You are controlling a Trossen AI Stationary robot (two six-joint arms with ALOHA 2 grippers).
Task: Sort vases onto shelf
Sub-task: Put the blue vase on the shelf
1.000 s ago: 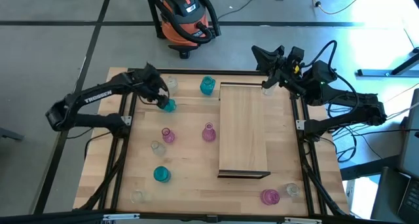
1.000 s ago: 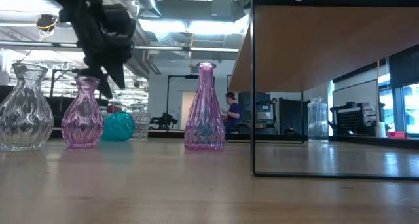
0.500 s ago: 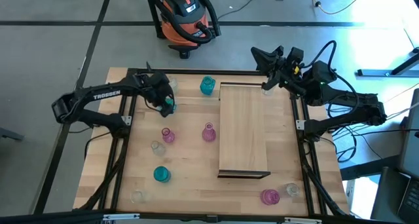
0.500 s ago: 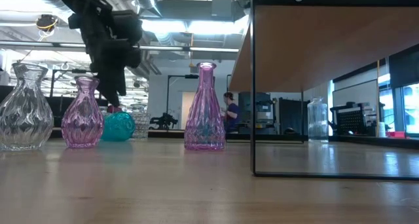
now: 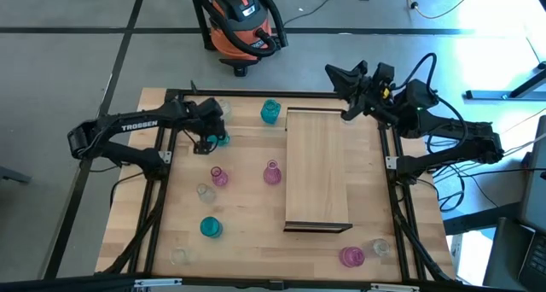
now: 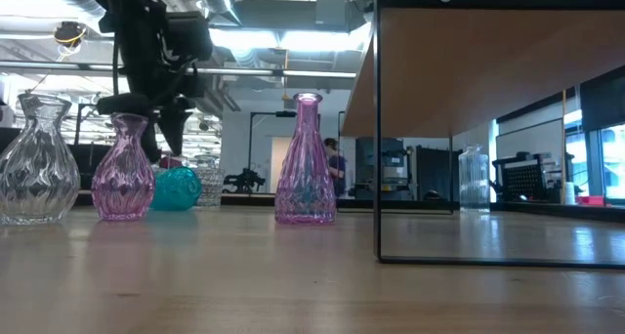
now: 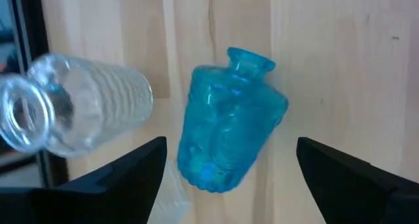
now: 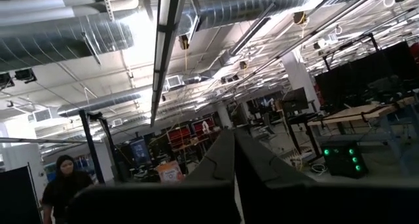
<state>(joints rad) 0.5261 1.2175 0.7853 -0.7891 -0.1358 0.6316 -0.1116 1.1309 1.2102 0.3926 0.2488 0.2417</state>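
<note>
A teal vase (image 7: 229, 119) lies on its side on the tabletop near the far left corner, beside a clear vase (image 7: 72, 112). My left gripper (image 7: 230, 149) hangs open above it, pointing steeply down, one finger on either side of the teal vase (image 5: 221, 140) and clear of it. In the low view my left gripper (image 6: 151, 129) stands above the teal vase (image 6: 177, 188). The shelf (image 5: 317, 168) lies flat right of centre, with no vase on it. My right gripper (image 5: 337, 72) is raised at the far right, shut, with nothing between its fingers (image 8: 234, 158).
Other vases stand around the table: teal ones (image 5: 270, 113) (image 5: 210, 228), pink ones (image 5: 219, 177) (image 5: 272, 172) (image 5: 351, 257), clear ones (image 5: 205, 192) (image 5: 178, 256) (image 5: 380, 248). An orange vacuum (image 5: 243, 23) sits on the floor beyond the far edge. A person shows in the room behind.
My left gripper has rolled about the line it points along, so its fingers now straddle the teal vase, and it has sunk a little toward it. The teal vase has stayed where it lay.
</note>
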